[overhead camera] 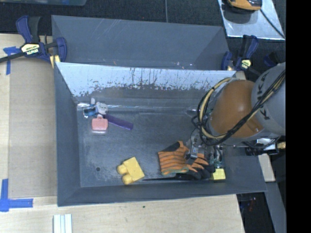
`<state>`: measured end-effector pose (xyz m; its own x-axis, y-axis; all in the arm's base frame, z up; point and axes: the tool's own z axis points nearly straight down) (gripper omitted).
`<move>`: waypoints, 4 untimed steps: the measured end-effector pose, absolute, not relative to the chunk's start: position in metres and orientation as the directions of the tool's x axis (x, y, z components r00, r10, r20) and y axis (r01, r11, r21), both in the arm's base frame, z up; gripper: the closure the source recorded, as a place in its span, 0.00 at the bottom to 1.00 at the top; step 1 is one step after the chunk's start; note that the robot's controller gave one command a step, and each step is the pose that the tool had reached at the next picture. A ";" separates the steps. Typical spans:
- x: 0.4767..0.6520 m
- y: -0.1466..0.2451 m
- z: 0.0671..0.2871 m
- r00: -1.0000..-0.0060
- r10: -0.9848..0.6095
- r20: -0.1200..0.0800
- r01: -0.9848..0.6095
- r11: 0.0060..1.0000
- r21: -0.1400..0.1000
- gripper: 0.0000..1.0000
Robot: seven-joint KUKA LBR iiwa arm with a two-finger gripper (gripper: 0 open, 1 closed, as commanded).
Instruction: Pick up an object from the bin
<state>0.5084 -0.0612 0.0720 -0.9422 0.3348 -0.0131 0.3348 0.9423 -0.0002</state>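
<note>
One orange ribbed thing [174, 162], lower right | fingers [201, 157] over its right end | open-or-shut unclear

Gripper [202, 158], near the bin's [68, 144] front right corner: its lower end is masked by the wrist's cables [206, 116] and merges with the orange-and-black striped thing [174, 163] beneath it, whose right part is covered in turn. A small yellow piece [219, 174] just beside it is partly hidden; its kind cannot be told. By the back left corner, a blue-and-white thing [91, 109], possibly a clip, is too small to identify. The arm [272, 101] is cut off at the right.
</note>
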 end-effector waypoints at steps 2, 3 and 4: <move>0.505 -0.061 0.088 -0.943 0.333 -0.003 0.333 0.943 -0.002 1.00; 0.508 -0.061 0.121 -0.943 0.332 -0.013 0.332 0.943 0.000 1.00; 0.507 -0.062 0.146 -0.943 0.331 -0.012 0.331 0.944 0.000 1.00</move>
